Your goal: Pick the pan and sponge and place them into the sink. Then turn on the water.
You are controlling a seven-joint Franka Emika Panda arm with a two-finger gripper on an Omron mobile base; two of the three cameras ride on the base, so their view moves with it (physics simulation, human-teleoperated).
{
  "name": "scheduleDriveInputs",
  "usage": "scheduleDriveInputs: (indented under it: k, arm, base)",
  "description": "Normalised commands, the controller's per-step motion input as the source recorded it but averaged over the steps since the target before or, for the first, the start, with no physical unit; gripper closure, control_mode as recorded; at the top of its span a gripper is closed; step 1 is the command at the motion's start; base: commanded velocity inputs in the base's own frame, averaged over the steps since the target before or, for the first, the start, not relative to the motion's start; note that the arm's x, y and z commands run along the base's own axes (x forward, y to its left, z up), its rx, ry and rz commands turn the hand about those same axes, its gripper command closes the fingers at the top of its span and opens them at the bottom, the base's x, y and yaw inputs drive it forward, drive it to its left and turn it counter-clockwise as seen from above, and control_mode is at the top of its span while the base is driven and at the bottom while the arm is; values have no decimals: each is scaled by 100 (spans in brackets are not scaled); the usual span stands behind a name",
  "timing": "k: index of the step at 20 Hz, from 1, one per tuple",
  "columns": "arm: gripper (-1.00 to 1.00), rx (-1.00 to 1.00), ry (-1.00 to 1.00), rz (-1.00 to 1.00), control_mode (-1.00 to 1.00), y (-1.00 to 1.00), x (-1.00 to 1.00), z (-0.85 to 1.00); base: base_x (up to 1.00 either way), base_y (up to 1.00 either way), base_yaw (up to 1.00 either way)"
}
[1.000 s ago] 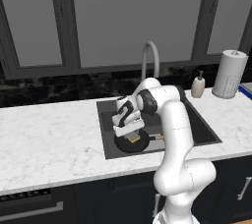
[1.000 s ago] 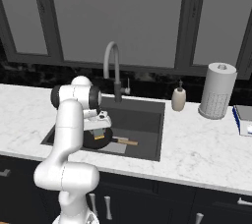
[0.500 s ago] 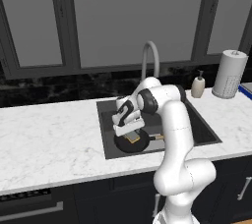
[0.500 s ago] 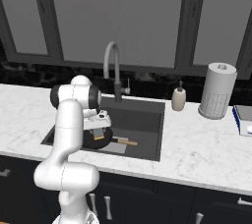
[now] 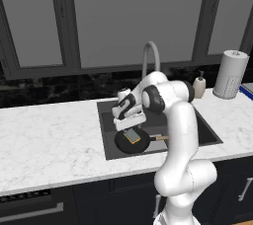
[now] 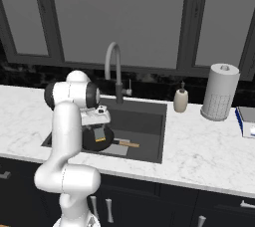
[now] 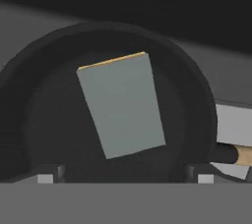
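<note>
My gripper [image 5: 129,126] hung low over the sink [image 5: 107,140], just above the pan [image 5: 123,144], and its fingers were spread wide with nothing between them. In the hand view the two dark fingertips [image 7: 45,178] stood far apart at the bottom, one on each side of the sponge [image 7: 122,102]. The sponge lay flat inside the pan [image 7: 29,120], grey face up, with a thin yellow-orange edge showing along its far side. It sat turned at a slant to the line between my fingers. The pan rested on the floor of the sink [image 6: 149,121], toward the front left part of the basin, and its short wooden handle [image 6: 129,144] pointed to the right over the lighter patch on the floor. From the right base view the sponge [image 6: 99,133] showed just under my gripper [image 6: 98,123]. The faucet [image 6: 114,69] rose behind the basin, with the soap bottle [image 6: 181,99] and the paper towel roll [image 6: 218,91] standing on the counter [image 6: 199,151] to its right
</note>
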Motion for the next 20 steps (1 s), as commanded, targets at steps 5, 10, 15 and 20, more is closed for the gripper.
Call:
scheduleDriveInputs:
  k: [5,10,15,20]
  arm:
    - [-100,15,-16,0,-100,0,-54,90]
    - [-100,11,-16,0,-100,0,-59,100]
    - [-100,16,-22,0,-100,-5,-69,100]
    - [-100,16,-35,0,-100,-20,-69,91]
  base:
    - [0,0,0]
    - [0,0,0]
    - [0,0,0]
    - [0,0,0]
